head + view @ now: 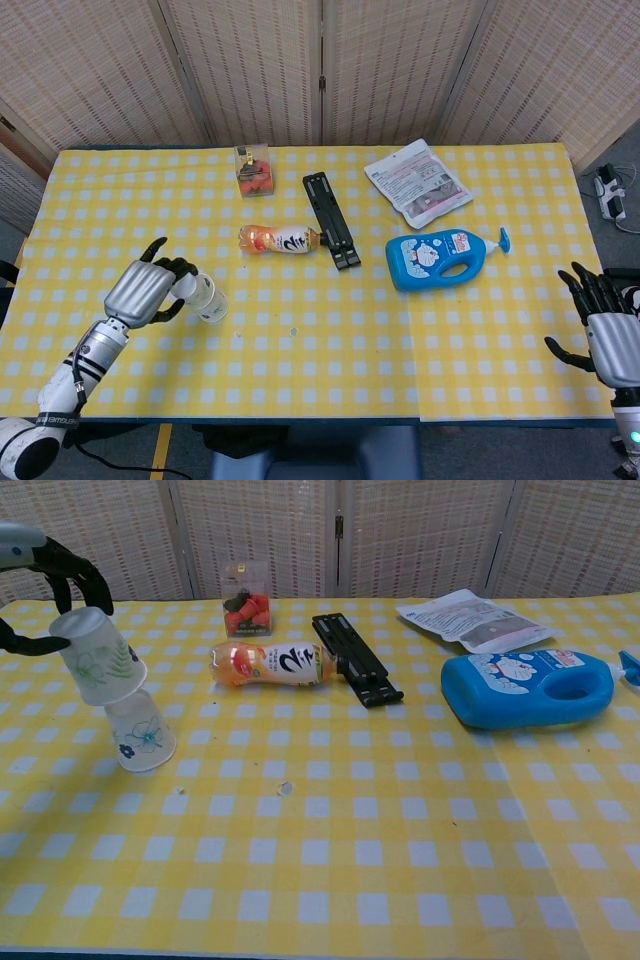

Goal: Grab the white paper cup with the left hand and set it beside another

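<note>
My left hand [42, 572] grips a white paper cup [98, 658] printed with green leaves, upside down and tilted, raised off the table at the far left of the chest view. Directly under it, a second white cup [141, 734] with a blue flower stands upside down on the yellow checked cloth. The head view shows the left hand [142, 291] with the held cup [196, 288] at its fingertips and the other cup [213, 309] just right of it. My right hand [605, 326] hangs open past the table's right edge, holding nothing.
An orange drink bottle [281, 239] lies mid-table beside a black folded stand [331, 220]. A blue detergent bottle [445, 258] lies to the right, a white packet [417, 181] behind it. A small clear box [254, 170] stands at the back.
</note>
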